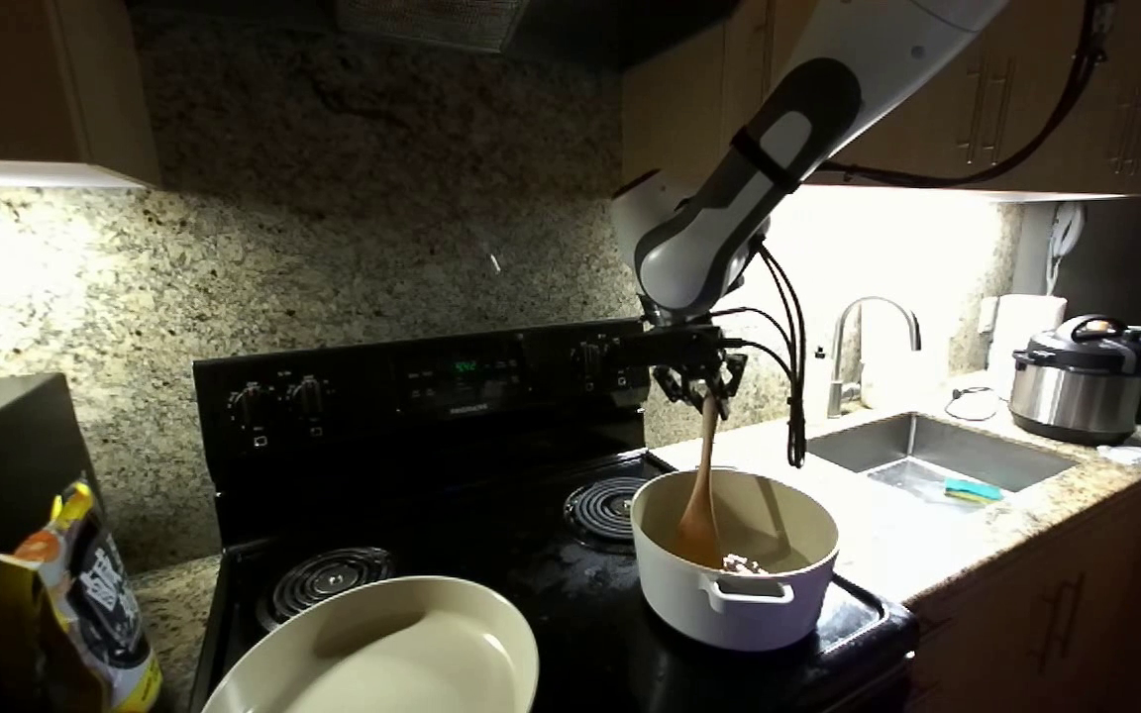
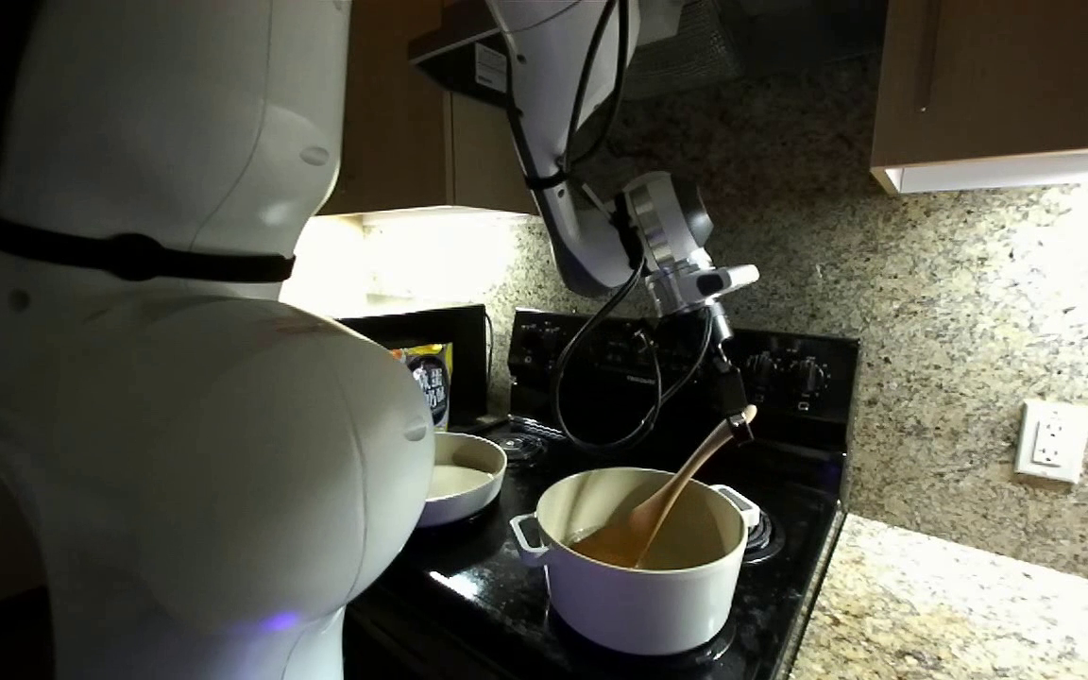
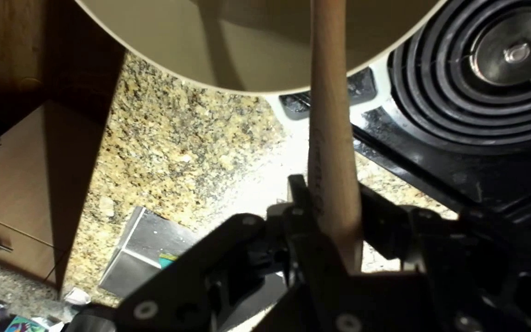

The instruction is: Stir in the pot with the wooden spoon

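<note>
Behind the black stove (image 1: pixel 491 515) rises a dim, speckled stone wall (image 1: pixel 382 267). On that stove, below the gripper (image 3: pixel 332 198), stands the pot (image 2: pixel 638 609). The gripper is clenched on the upper end of the wooden spoon (image 1: pixel 701 495), which slants down from it with its broad head inside the pot. Taking hold of the spoon and bringing it into the pot are therefore done, as I read it; the stirring looks like the step in hand, but how much of it is left these views cannot settle.

Some pinkish bits (image 1: pixel 744 565) show inside the pot, below the gripper. The pot's walls hide whatever else it holds, and I cannot tell whether the spoon touches the floor of the pot. The wrist view cuts off the spoon's head. Well apart from the gripper, the pan (image 2: pixel 468 499) is partly covered by the robot's arm (image 2: pixel 204 453) in an exterior view.
</note>
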{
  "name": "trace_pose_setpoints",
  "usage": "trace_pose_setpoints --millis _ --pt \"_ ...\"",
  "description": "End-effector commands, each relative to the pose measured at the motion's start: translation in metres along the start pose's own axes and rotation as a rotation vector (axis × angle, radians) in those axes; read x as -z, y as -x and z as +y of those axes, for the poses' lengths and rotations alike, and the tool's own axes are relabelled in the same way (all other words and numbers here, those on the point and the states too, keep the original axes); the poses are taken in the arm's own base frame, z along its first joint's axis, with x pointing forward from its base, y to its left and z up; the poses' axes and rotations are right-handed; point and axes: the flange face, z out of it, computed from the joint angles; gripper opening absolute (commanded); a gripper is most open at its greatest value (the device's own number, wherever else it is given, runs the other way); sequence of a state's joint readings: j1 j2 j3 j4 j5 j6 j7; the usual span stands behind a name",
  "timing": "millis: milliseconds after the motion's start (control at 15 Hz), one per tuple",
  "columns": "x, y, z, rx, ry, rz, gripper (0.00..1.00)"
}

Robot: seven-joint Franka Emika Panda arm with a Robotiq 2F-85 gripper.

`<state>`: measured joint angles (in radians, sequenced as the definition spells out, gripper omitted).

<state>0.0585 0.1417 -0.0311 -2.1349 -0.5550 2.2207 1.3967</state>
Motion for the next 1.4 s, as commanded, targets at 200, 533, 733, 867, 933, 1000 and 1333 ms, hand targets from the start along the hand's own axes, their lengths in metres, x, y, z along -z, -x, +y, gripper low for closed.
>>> trace_pose_setpoints --millis 200,533,733,867,933,1000,1333 --pt "0.006 -0.012 0.005 0.013 -0.008 -0.005 0.08" --pt "-0.011 -0.034 0.028 -0.058 0.049 -0.013 0.08" --pt "-0.020 -0.025 0.028 -0.035 0.075 -0.030 0.08" --pt "-0.022 -0.012 0.022 0.000 0.070 -0.043 0.08" --pt "-0.021 -0.005 0.017 0.022 0.063 -0.048 0.08" --pt "-0.020 -0.001 0.014 0.038 0.056 -0.051 0.08" --pt "-0.007 0.002 -0.001 0.079 0.018 -0.053 0.08"
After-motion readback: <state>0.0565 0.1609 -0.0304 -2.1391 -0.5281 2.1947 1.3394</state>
